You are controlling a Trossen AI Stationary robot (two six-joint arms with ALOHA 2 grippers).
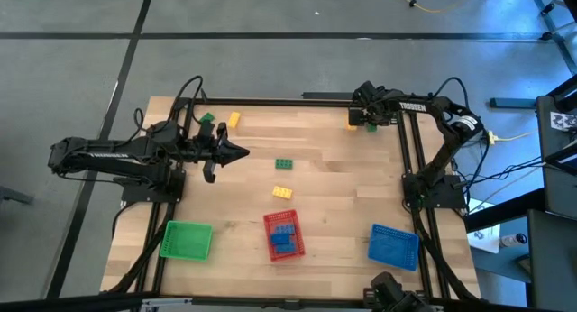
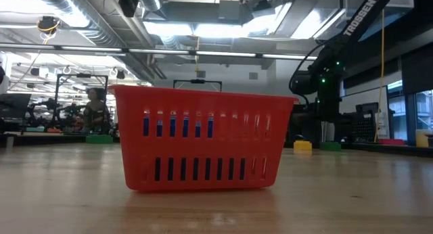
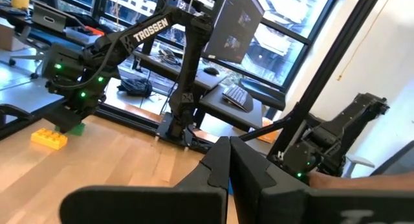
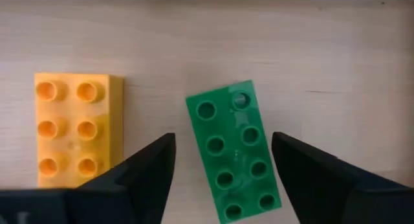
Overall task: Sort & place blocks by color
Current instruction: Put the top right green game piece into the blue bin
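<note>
High view: right gripper [image 1: 370, 120] down at far right table corner over green block, yellow block [image 1: 352, 120] beside it. Left gripper [image 1: 236, 152] hovers mid-left, fingers pressed together, empty. Loose: one green [image 1: 285, 163], one yellow [image 1: 282, 192] mid-table; green [image 1: 206, 119] plus yellow [image 1: 233, 120] far left. Three trays near edge: green tray [image 1: 187, 240], red tray [image 1: 284, 235] holding blue blocks [image 1: 284, 237], blue tray [image 1: 394, 244].

Low view: blue shows through red tray slots.

Right wrist view: fingers [image 4: 136, 172] spread either side of studded green block [image 4: 236, 159], not touching.

red mesh tray [image 2: 203, 139]: its wall hides most of what's inside in the low view, only blue bits peek through the upper slots
green studded plastic brick [image 4: 237, 151]: near end just reaching the right wrist picture's edge
yellow studded plastic brick [image 4: 77, 129]: near end tucked behind a dark finger
</note>
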